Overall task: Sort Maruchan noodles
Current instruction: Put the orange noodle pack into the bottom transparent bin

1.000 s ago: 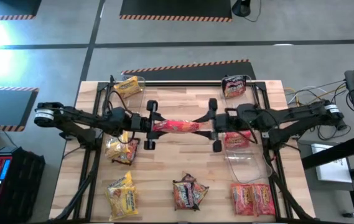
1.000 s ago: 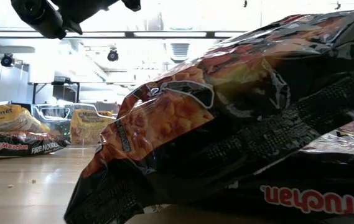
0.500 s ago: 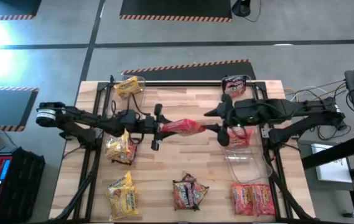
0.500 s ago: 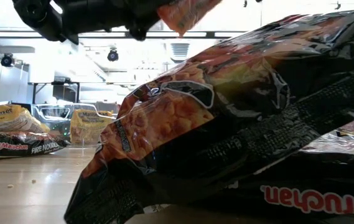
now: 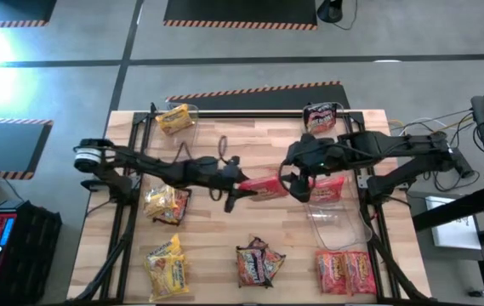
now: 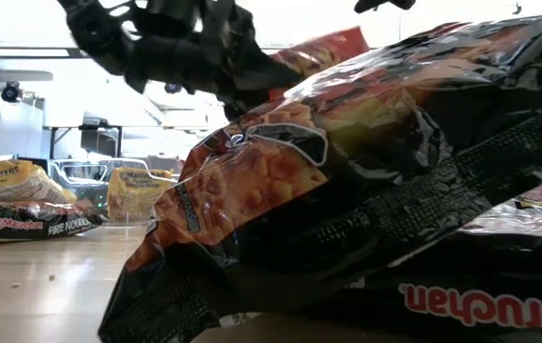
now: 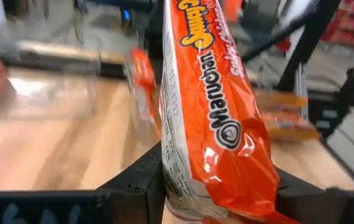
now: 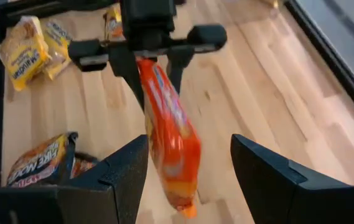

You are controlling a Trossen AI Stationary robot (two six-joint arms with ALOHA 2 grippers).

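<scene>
Holding one crinkly red-orange plastic noodle packet (image 5: pixel 264 185) above the middle of the wooden worktop (image 5: pixel 250 229), the left gripper (image 5: pixel 235 181) is closed on it; the right gripper (image 5: pixel 295 180) stands wide beside its other end.

One red-orange Maruchan packet (image 5: pixel 264 184) is seen at the centre of the high view, pinched at one end and held above the wood, edge-on and slightly crumpled. Yellow packets are seen at the upper left (image 5: pixel 176 118), at the middle left (image 5: pixel 166 204) and at the lower left (image 5: pixel 166 268). A dark maroon packet (image 5: pixel 319 117) is seen at the upper right, and more dark ones are heaped at the lower centre (image 5: pixel 259 261). Red-orange packets are laid flat at the lower right (image 5: pixel 344 270), with another at the middle right (image 5: pixel 327 189).
</scene>
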